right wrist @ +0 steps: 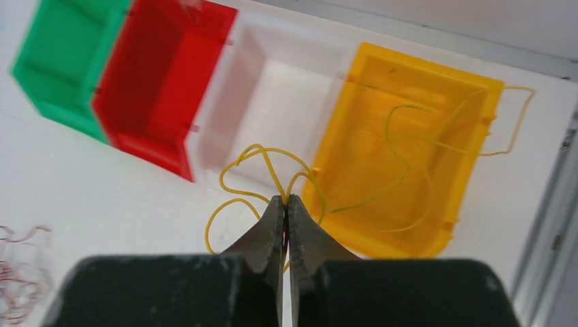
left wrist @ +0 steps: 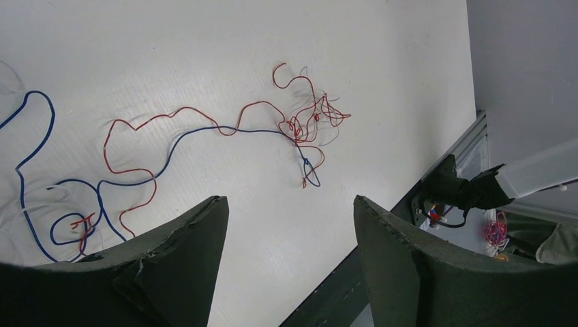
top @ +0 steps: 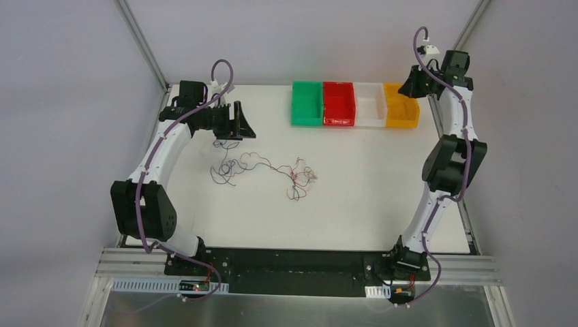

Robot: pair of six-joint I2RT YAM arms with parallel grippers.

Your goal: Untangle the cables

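Red, blue and whitish cables (top: pixel 262 170) sprawl loose across the middle of the table (top: pixel 368 211) (small knot at their right end). I see my left gripper (left wrist: pixel 290 204) above them, jaws apart, empty. Far right, the right gripper (right wrist: pixel 286 204) is clamped on a curly yellow cable (right wrist: pixel 272 160) by the yellow bin (right wrist: pixel 429 67).

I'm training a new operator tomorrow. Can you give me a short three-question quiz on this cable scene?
1. True or false: the right fingers are shut on a yellow wire.
2. Which bin does that wire reach over? A green, B red, C yellow.
3. Fill in: the left fingers stand ____, holding nothing, near the red and blue wires.
Key: 1 true; 2 C, the yellow bin; 3 open.
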